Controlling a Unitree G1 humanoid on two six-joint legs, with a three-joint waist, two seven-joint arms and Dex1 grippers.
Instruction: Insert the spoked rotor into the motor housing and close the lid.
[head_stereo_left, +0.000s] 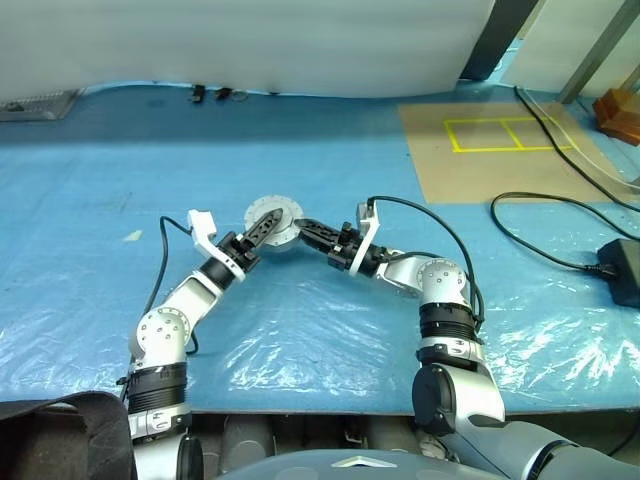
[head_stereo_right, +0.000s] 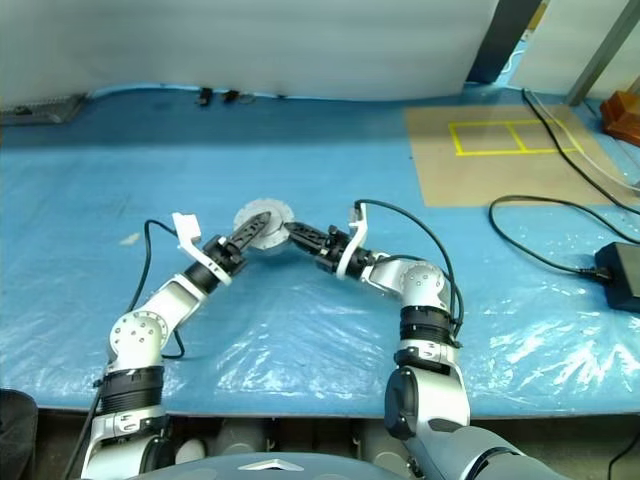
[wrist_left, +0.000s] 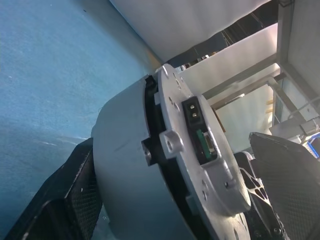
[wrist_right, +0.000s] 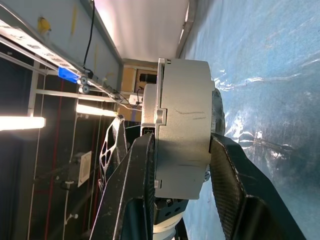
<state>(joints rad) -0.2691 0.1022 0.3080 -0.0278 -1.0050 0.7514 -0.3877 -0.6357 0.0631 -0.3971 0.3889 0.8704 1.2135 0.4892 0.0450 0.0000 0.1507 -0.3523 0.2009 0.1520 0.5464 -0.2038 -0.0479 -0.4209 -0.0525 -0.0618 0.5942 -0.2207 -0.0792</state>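
— Nearest us, what are the two arms doing?

— Both reach forward over the blue plastic sheet (head_stereo_left: 330, 330) and meet at one round silver part in the middle. The right gripper (head_stereo_left: 300, 229) comes in from the right, the left gripper (head_stereo_left: 262, 228) from the left.

— What is that part?

— It is the motor housing (wrist_right: 182, 145), a short grey metal drum with a flat lid plate (wrist_left: 200, 150) on one face. It is held up off the sheet, between the two grippers. The plate carries a small dark connector and a few screw holes.

— Who has hold of it?

— The right gripper. In its wrist view one black finger (wrist_right: 132, 195) presses the plate side and the other presses the opposite face, so the drum is clamped across its thickness.

— And the left one?

— Its jaws are spread wide. In the left wrist view one finger (wrist_left: 65, 200) sits by the drum's curved wall and the other stands off beyond the plate. I cannot tell whether either one touches the metal.

— Can you see the spoked rotor?

— No copper windings or ribbed disc are to be seen; the drum's faces are covered.

— Anything else around?

— Far right, a brown board (head_stereo_left: 490, 150) with yellow tape squares, black cables (head_stereo_left: 540, 215) looping across the sheet, and a black power brick (head_stereo_left: 622, 268) at the right edge.
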